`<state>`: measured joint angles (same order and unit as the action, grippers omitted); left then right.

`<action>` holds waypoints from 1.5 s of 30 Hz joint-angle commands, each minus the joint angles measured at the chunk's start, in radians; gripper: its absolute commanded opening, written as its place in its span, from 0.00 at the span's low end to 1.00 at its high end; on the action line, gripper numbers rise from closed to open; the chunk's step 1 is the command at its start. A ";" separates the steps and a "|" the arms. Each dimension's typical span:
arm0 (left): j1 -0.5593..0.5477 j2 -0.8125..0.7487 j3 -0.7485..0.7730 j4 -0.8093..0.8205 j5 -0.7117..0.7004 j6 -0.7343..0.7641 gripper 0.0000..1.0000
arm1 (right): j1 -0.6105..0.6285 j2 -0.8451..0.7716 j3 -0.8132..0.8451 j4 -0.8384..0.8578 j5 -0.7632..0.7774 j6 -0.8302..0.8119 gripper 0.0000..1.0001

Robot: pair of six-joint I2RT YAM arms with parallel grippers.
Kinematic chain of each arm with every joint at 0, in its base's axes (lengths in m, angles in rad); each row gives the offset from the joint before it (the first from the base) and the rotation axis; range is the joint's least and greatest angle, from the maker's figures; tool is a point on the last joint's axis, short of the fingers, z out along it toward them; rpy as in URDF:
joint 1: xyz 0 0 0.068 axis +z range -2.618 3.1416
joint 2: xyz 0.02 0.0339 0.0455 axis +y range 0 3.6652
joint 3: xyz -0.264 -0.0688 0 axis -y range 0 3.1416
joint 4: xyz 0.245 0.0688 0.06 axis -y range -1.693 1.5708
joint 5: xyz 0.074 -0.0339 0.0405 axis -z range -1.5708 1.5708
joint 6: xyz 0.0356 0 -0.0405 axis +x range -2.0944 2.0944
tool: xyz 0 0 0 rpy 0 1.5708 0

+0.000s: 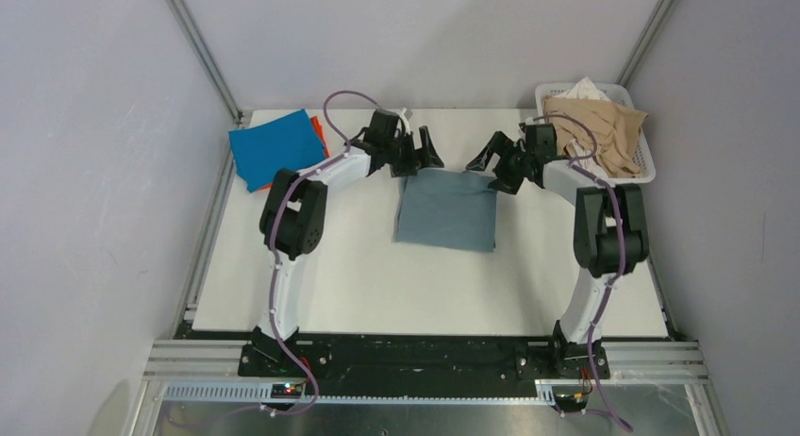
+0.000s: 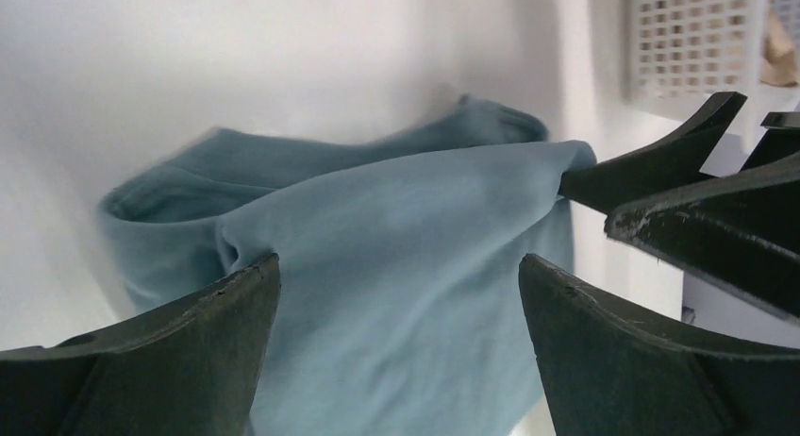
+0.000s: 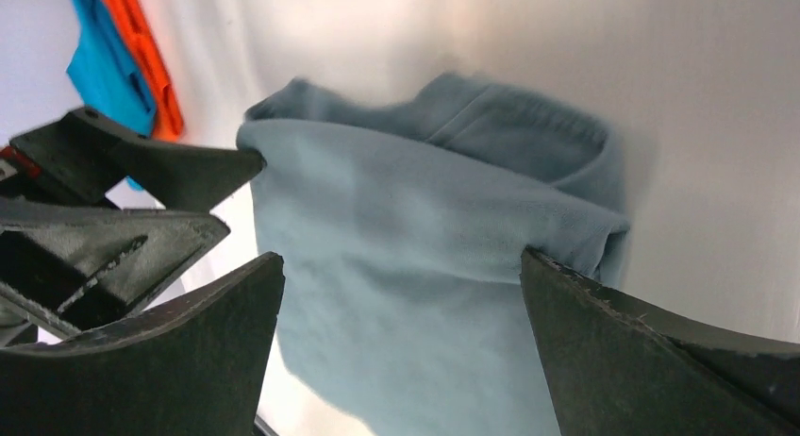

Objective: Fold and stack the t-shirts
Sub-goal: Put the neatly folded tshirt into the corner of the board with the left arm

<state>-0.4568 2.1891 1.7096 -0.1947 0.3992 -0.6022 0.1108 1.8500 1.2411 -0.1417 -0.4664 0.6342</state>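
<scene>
The dusty grey-blue t-shirt [image 1: 446,209] lies folded into a rectangle in the middle of the table. My left gripper [image 1: 420,153] is open just above its far left corner, and my right gripper [image 1: 495,158] is open above its far right corner. Neither holds anything. In the left wrist view the open gripper [image 2: 399,294] frames the grey-blue t-shirt [image 2: 377,266]. In the right wrist view the open gripper [image 3: 401,294] frames the same shirt [image 3: 415,247]. The bright blue t-shirt [image 1: 276,148] lies folded at the far left on the orange one [image 1: 321,129].
A white slatted basket [image 1: 646,162] at the far right corner holds beige and white garments [image 1: 599,125]. The basket also shows in the left wrist view [image 2: 689,40]. The two grippers face each other, a short gap apart. Grey walls enclose the table.
</scene>
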 commanded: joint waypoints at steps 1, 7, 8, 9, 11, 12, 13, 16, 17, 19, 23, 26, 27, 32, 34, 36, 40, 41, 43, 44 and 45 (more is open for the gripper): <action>0.025 0.065 0.048 0.011 0.008 -0.038 1.00 | -0.011 0.132 0.089 0.063 -0.021 0.024 0.99; 0.045 0.084 -0.017 0.005 -0.051 -0.082 1.00 | 0.001 0.246 0.122 0.021 -0.022 0.029 0.99; 0.045 0.078 -0.030 0.005 -0.048 -0.083 1.00 | 0.010 0.251 0.121 0.001 -0.021 0.026 0.99; 0.045 0.072 -0.051 0.005 -0.047 -0.086 1.00 | 0.017 0.251 0.118 -0.012 -0.017 0.014 0.99; 0.044 0.030 -0.101 0.005 -0.059 -0.086 1.00 | 0.038 0.234 0.101 -0.049 0.010 0.001 0.99; 0.043 0.013 -0.121 0.005 -0.077 -0.084 1.00 | 0.054 0.213 0.092 -0.061 0.025 0.000 0.99; 0.043 -0.028 -0.172 0.006 -0.089 -0.081 1.00 | 0.066 0.184 0.065 -0.071 0.029 0.000 0.99; 0.039 -0.122 -0.322 0.007 -0.165 -0.050 1.00 | 0.088 0.100 -0.021 -0.072 0.063 0.025 0.99; 0.039 -0.172 -0.355 0.006 -0.195 -0.044 1.00 | 0.103 0.051 -0.065 -0.077 0.078 0.027 0.99; 0.037 -0.246 -0.444 0.008 -0.221 -0.034 1.00 | 0.135 -0.015 -0.121 -0.095 0.124 0.028 0.99; 0.009 -0.381 -0.583 0.032 -0.218 -0.024 1.00 | 0.214 -0.125 -0.203 -0.125 0.200 0.038 0.99; -0.030 -0.499 -0.680 0.067 -0.214 -0.024 1.00 | 0.254 -0.208 -0.229 -0.158 0.261 0.049 0.99; -0.036 -0.554 -0.691 0.071 -0.236 -0.023 1.00 | 0.266 -0.261 -0.229 -0.181 0.300 0.052 0.99; -0.043 -0.762 -0.719 0.042 -0.331 -0.008 1.00 | 0.268 -0.529 -0.234 -0.260 0.395 0.061 0.99; -0.043 -0.824 -0.737 0.025 -0.377 0.000 1.00 | 0.267 -0.642 -0.247 -0.316 0.470 0.060 0.99; -0.043 -0.870 -0.761 0.011 -0.420 0.020 1.00 | 0.259 -0.763 -0.279 -0.369 0.579 0.066 0.99; -0.043 -0.907 -0.818 0.002 -0.380 0.120 1.00 | 0.204 -0.978 -0.381 -0.451 0.614 0.040 0.99; -0.042 -0.897 -0.829 0.002 -0.359 0.131 1.00 | 0.175 -1.038 -0.421 -0.475 0.608 0.024 1.00; -0.041 -0.863 -0.838 0.002 -0.338 0.150 1.00 | 0.130 -1.109 -0.477 -0.503 0.581 0.002 0.99; -0.040 -0.844 -0.836 0.002 -0.329 0.159 1.00 | 0.114 -1.127 -0.492 -0.514 0.547 -0.007 0.99; -0.040 -0.804 -0.826 0.002 -0.320 0.160 1.00 | 0.087 -1.156 -0.516 -0.535 0.527 -0.010 0.99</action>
<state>-0.5014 1.3018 0.8860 -0.1780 0.0433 -0.5186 0.2653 0.7586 0.8074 -0.5449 0.0792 0.6666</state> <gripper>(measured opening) 0.995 0.993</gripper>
